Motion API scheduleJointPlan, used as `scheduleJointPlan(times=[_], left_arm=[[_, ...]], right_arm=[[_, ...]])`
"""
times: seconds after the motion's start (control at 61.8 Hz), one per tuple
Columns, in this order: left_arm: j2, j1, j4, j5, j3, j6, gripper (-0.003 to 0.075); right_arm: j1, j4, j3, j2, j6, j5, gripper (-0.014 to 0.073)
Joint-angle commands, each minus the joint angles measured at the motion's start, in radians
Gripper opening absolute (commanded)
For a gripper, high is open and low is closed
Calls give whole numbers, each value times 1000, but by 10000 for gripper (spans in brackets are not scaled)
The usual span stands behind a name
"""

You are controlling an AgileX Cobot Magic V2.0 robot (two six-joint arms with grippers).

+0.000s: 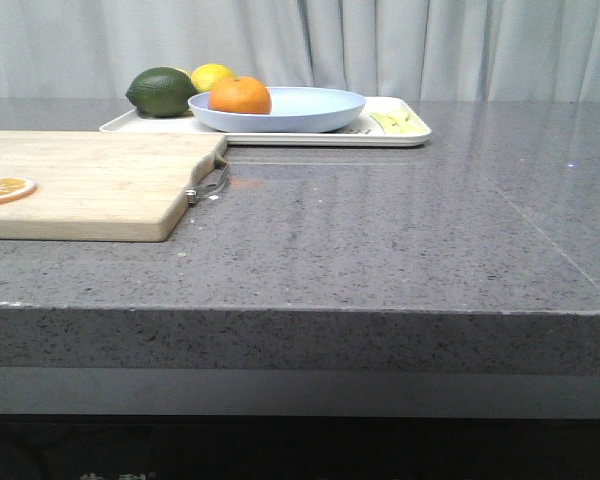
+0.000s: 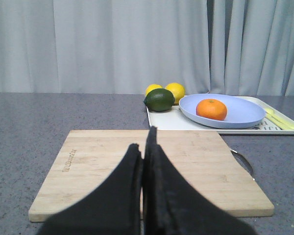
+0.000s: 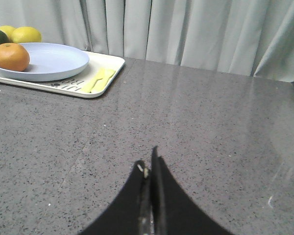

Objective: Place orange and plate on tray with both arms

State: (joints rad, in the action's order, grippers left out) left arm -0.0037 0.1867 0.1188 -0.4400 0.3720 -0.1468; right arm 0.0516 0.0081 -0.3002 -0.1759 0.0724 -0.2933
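The orange (image 1: 240,96) lies in the pale blue plate (image 1: 310,115), and the plate rests on the cream-white tray (image 1: 405,137) at the back of the table. The left wrist view shows the orange (image 2: 211,109), the plate (image 2: 245,113) and the tray (image 2: 162,121) beyond a wooden board. In the right wrist view the orange (image 3: 10,57), plate (image 3: 59,61) and tray (image 3: 110,68) sit far off to one side. My left gripper (image 2: 144,142) is shut and empty above the board. My right gripper (image 3: 148,161) is shut and empty over bare grey tabletop. Neither arm appears in the front view.
A wooden cutting board (image 1: 90,180) with a metal handle (image 1: 212,180) lies front left, a dried orange slice (image 1: 2,188) on it. A dark green fruit (image 1: 162,91) and a lemon (image 1: 212,77) sit on the tray's left end, pale yellow pieces (image 1: 398,121) on its right end.
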Motion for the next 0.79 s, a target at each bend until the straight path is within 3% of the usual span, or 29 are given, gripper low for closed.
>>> scheduleJointPlan(times=[0.0, 0.34, 0.631, 0.777], left_arm=[[-22, -32, -24, 93, -5, -8, -18], [-22, -183, -140, 215, -210, -8, -18], [-22, -190, -148, 263, -323, -8, -18], [-22, -190, -148, 371, -380, -8, -18]], right_arm=[[-3, -14, -25, -8, 6, 88, -68], [-3, -14, -25, -8, 6, 88, -68], [-3, -14, -25, -8, 6, 88, -68], [-3, -14, -25, -8, 6, 88, -68]])
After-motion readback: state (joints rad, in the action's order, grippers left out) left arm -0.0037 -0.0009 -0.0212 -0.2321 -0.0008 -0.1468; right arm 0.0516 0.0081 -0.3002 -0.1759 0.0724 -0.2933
